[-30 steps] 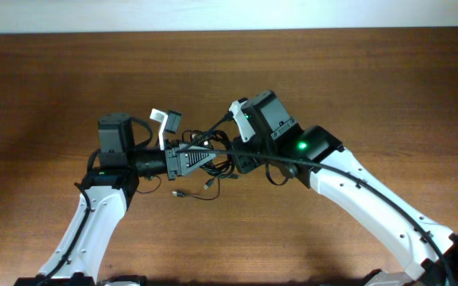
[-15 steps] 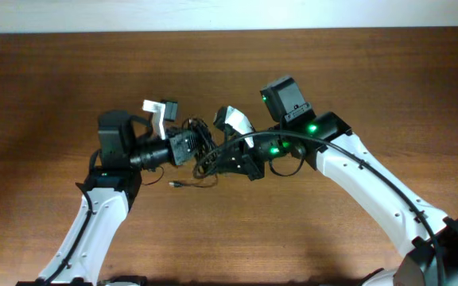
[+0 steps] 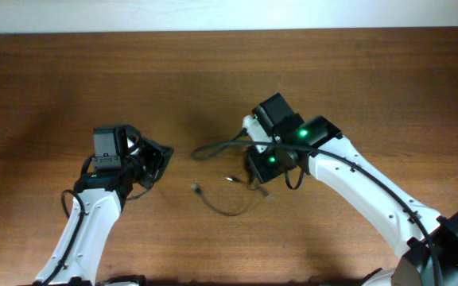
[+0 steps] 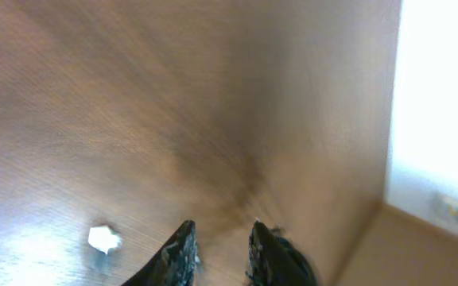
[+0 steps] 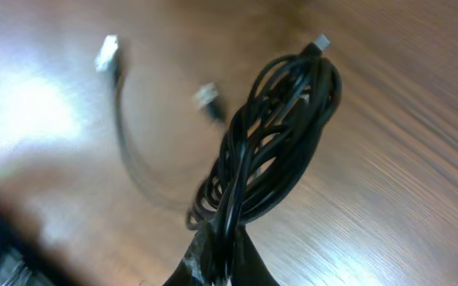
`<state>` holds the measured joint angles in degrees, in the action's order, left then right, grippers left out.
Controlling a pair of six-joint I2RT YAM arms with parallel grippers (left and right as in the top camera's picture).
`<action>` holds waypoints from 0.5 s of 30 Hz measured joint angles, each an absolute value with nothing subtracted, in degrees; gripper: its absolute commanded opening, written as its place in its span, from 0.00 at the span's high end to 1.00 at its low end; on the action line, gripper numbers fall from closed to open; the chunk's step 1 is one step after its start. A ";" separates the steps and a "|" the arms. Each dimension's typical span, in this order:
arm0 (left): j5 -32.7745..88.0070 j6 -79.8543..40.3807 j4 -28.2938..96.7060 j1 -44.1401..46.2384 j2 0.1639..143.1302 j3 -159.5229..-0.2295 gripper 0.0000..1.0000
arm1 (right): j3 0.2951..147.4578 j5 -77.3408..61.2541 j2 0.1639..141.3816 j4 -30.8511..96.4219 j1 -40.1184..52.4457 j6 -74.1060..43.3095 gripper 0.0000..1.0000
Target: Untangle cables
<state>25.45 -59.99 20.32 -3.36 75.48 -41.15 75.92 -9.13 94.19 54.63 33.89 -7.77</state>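
Overhead, even light keeps the brown wooden surface (image 3: 54, 87) sharp, with only soft shadows. The left wrist view is smeared with blur, its right edge blown out white. In the right wrist view glare whitens the upper left; the coil of thin black cables (image 5: 249, 179) looks soft.

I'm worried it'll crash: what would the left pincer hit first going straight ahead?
Probably only the bare wooden table. Nothing else shows straight ahead of the left pincer, though depth is unclear.

The cables (image 5: 269, 143) hang from the right gripper (image 5: 221, 262), well apart from the left gripper (image 4: 221, 238).
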 measured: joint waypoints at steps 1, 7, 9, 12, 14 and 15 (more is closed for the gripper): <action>23.90 -60.51 23.27 -3.33 75.48 -41.23 0.42 | 75.94 -4.80 94.19 52.88 33.74 -13.34 0.96; 26.24 -40.42 17.56 -3.27 75.48 -41.25 0.00 | 75.83 -21.02 94.19 50.13 33.69 8.25 0.96; 36.07 -25.10 12.88 -3.22 75.48 -41.32 0.12 | 75.83 -28.97 94.19 50.83 33.69 18.50 0.96; 43.38 -6.37 12.80 -3.14 75.48 -41.32 0.31 | 75.83 -36.86 94.19 52.84 33.69 27.90 0.96; 44.88 4.38 12.80 -3.14 75.48 -41.32 0.57 | 75.83 -40.56 94.19 53.60 33.69 32.80 0.96; 44.82 9.87 12.75 -3.14 75.48 -41.32 0.66 | 75.83 -41.34 94.19 53.63 33.69 33.78 0.96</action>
<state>44.82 9.87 12.75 -3.14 75.48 -41.32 75.83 -41.34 94.19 53.63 33.69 33.78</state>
